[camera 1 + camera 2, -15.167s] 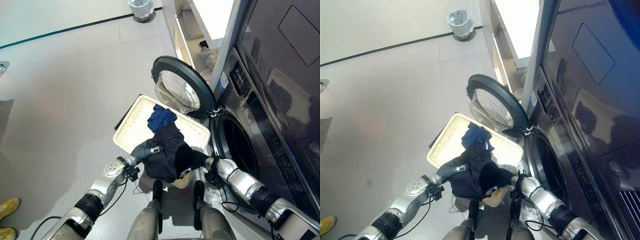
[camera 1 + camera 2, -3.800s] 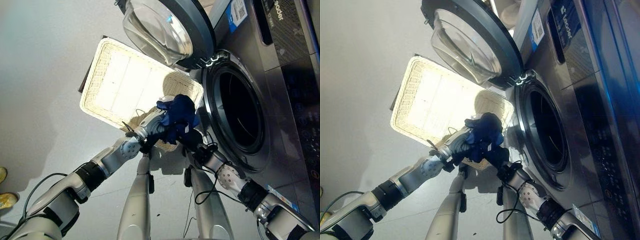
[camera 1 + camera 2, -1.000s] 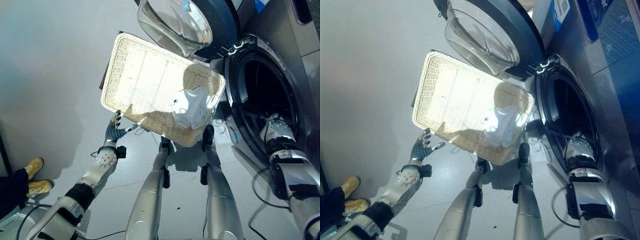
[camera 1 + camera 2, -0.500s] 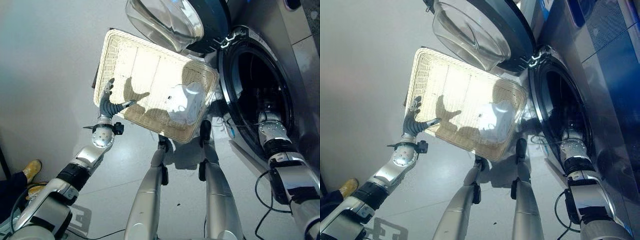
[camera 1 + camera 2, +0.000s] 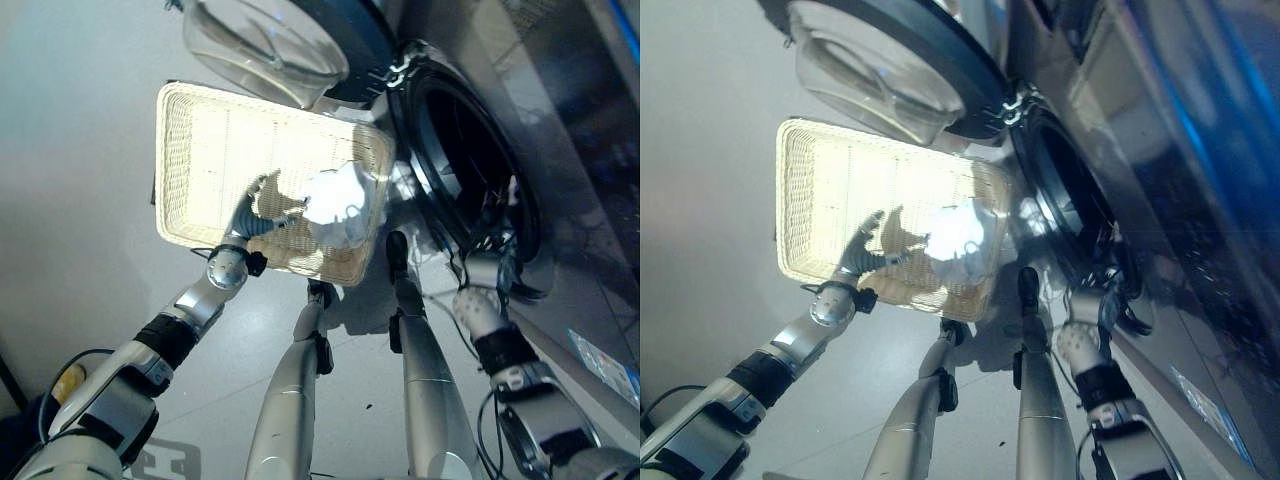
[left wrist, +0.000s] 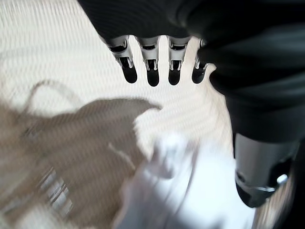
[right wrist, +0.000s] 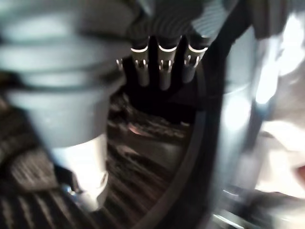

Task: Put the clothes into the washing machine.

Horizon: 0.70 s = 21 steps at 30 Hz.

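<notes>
Washing machine (image 5: 470, 180) drum interior dark, contents unreadable. Machine door (image 5: 270, 40) cut off by top edge. White garment (image 6: 190, 191) in basket (image 5: 200, 150) blurred. Right hand (image 7: 162, 67) blurred at drum opening.

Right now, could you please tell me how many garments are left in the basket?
1: a white garment lies in the basket at the end nearest the washing machine. Nothing else shows there.
</notes>
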Available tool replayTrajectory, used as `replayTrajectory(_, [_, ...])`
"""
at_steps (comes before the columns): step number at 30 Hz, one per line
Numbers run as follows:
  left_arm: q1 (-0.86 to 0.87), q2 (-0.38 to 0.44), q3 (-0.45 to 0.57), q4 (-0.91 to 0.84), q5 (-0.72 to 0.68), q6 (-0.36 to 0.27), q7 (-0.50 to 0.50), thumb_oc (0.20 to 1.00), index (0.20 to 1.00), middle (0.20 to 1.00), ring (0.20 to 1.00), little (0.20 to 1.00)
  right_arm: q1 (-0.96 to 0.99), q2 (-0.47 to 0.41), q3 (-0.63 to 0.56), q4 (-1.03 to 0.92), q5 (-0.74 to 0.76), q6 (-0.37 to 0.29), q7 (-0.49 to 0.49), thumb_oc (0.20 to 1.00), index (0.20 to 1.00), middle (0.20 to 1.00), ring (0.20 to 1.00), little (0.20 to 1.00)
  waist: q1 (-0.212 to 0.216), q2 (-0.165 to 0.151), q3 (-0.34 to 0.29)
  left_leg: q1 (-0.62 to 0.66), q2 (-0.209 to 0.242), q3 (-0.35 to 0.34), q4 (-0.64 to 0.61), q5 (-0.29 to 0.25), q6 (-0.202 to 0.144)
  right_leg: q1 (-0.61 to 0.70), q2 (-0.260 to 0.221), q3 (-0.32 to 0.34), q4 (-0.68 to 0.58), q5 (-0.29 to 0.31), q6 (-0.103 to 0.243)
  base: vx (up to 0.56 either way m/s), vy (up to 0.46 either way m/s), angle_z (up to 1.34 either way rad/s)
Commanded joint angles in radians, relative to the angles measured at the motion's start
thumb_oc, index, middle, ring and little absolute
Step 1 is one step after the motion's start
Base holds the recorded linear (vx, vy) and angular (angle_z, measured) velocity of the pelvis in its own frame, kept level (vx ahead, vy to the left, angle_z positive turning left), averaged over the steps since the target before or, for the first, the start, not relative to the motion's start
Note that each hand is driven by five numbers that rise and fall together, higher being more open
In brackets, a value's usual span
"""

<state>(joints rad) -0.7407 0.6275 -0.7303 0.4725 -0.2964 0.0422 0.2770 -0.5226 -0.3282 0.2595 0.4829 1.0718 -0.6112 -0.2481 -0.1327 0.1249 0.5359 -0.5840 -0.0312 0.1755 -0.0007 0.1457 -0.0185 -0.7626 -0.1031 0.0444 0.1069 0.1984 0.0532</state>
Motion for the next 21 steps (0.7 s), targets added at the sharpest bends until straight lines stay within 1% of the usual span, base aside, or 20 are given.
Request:
replayTrajectory(1, [-0.019,0.0,0.034,0.019,0.052,0.039,-0.061,1.0,1.0,1.0,1.0,1.0,0.064,-0.064,-0.044,0.012,-0.089,0.036,0.003,1.0,1.0,1.0,1.0,1.0,-0.024,0.054,-0.016,-0.056,-0.023,0.017,0.08,-0.016,-0.036,0.025,0.096,-0.063,0.087,-0.125,-0.003,0.0,0.088,-0.07])
replayTrajectory(2, [-0.038,0.002,0.016,0.031,0.058,0.043,-0.068,1.0,1.0,1.0,1.0,1.0,0.068,-0.063,-0.022,0.014,-0.108,0.05,0.012,1.0,1.0,1.0,1.0,1.0,-0.03,0.053,-0.016,-0.057,-0.024,0.023,0.082,-0.017,-0.037,0.024,0.095,-0.059,0.084,-0.122,-0.003,0.0,0.034,-0.02])
replayTrajectory(4, [-0.038,0.002,0.016,0.031,0.058,0.043,-0.068,1.0,1.0,1.0,1.0,1.0,0.068,-0.063,-0.022,0.014,-0.108,0.05,0.012,1.0,1.0,1.0,1.0,1.0,-0.03,0.053,-0.016,-0.057,-0.024,0.023,0.082,-0.017,-0.037,0.024,0.095,-0.059,0.084,-0.122,-0.003,0.0,0.032,-0.04])
replayTrajectory(5, [-0.058,0.002,-0.002,0.042,0.069,0.055,-0.089,1.0,1.0,1.0,1.0,1.0,0.076,-0.059,0.005,0.013,-0.136,0.069,0.018,1.0,1.0,1.0,1.0,1.0,-0.036,0.051,-0.016,-0.057,-0.024,0.029,0.085,-0.019,-0.037,0.024,0.093,-0.055,0.079,-0.118,-0.001,0.0,0.03,-0.06])
replayTrajectory(8, [-0.058,0.002,-0.002,0.042,0.069,0.055,-0.089,1.0,1.0,1.0,1.0,1.0,0.076,-0.059,0.005,0.013,-0.136,0.069,0.018,1.0,1.0,1.0,1.0,1.0,-0.036,0.051,-0.016,-0.057,-0.024,0.029,0.085,-0.019,-0.037,0.024,0.093,-0.055,0.079,-0.118,-0.001,-0.01,0.029,-0.06])
replayTrajectory(9, [-0.106,-0.01,-0.04,0.08,0.101,0.093,-0.146,1.0,1.0,1.0,1.0,1.0,0.1,-0.046,0.078,0.003,-0.197,0.096,0.035,1.0,1.0,1.0,1.0,1.0,-0.052,0.042,-0.016,-0.064,-0.025,0.045,0.099,-0.027,-0.037,0.017,0.088,-0.048,0.068,-0.107,0.001,-0.01,0.058,-0.12])
replayTrajectory(11, [-0.106,-0.01,-0.04,0.08,0.101,0.093,-0.146,1.0,1.0,1.0,1.0,1.0,0.1,-0.046,0.078,0.003,-0.197,0.096,0.035,1.0,1.0,1.0,1.0,1.0,-0.052,0.042,-0.016,-0.064,-0.025,0.045,0.099,-0.027,-0.037,0.017,0.088,-0.048,0.068,-0.107,0.001,-0.01,0.061,-0.1])
replayTrajectory(12, [-0.135,-0.025,-0.065,0.118,0.18,0.114,-0.198,1.0,1.0,1.0,1.0,1.0,0.116,-0.044,0.13,-0.011,-0.213,0.135,0.043,1.0,1.0,1.0,1.0,1.0,-0.07,0.026,-0.016,-0.071,-0.027,0.062,0.122,-0.042,-0.035,0.014,0.081,-0.042,0.051,-0.094,0.005,-0.01,0.064,-0.08])
replayTrajectory(15, [-0.135,-0.025,-0.065,0.118,0.18,0.114,-0.198,1.0,1.0,1.0,1.0,1.0,0.116,-0.044,0.13,-0.011,-0.213,0.135,0.043,1.0,1.0,1.0,1.0,1.0,-0.07,0.026,-0.016,-0.071,-0.027,0.062,0.122,-0.042,-0.035,0.014,0.081,-0.042,0.051,-0.094,0.005,0.0,0.021,-0.03])
replayTrajectory(16, [-0.169,-0.043,-0.075,0.166,0.235,0.117,-0.206,1.0,1.0,1.0,1.0,1.0,0.112,-0.045,0.148,-0.009,-0.214,0.143,0.048,1.0,1.0,1.0,1.0,1.0,-0.082,0.011,-0.016,-0.083,-0.024,0.072,0.139,-0.051,-0.033,0.005,0.08,-0.036,0.049,-0.088,0.008,0.0,0.0,0.0])
replayTrajectory(18, [-0.169,-0.043,-0.075,0.166,0.235,0.117,-0.206,1.0,1.0,1.0,1.0,1.0,0.112,-0.045,0.148,-0.009,-0.214,0.143,0.048,1.0,1.0,1.0,1.0,1.0,-0.082,0.011,-0.016,-0.083,-0.024,0.072,0.139,-0.051,-0.033,0.005,0.08,-0.036,0.049,-0.088,0.008,0.0,-0.005,-0.02])
replayTrajectory(19, [-0.205,-0.068,-0.079,0.215,0.291,0.122,-0.195,1.0,1.0,1.0,1.0,1.0,0.104,-0.035,0.153,-0.012,-0.209,0.139,0.033,1.0,1.0,1.0,1.0,1.0,-0.092,-0.009,-0.016,-0.103,-0.02,0.076,0.162,-0.059,-0.031,-0.011,0.082,-0.029,0.053,-0.082,0.011,0.0,-0.01,-0.03])
replayTrajectory(21, [-0.205,-0.068,-0.079,0.215,0.291,0.122,-0.195,1.0,1.0,1.0,1.0,1.0,0.104,-0.035,0.153,-0.012,-0.209,0.139,0.033,1.0,1.0,1.0,1.0,1.0,-0.092,-0.009,-0.016,-0.103,-0.02,0.076,0.162,-0.059,-0.031,-0.011,0.082,-0.029,0.053,-0.082,0.011,0.0,-0.005,-0.02])
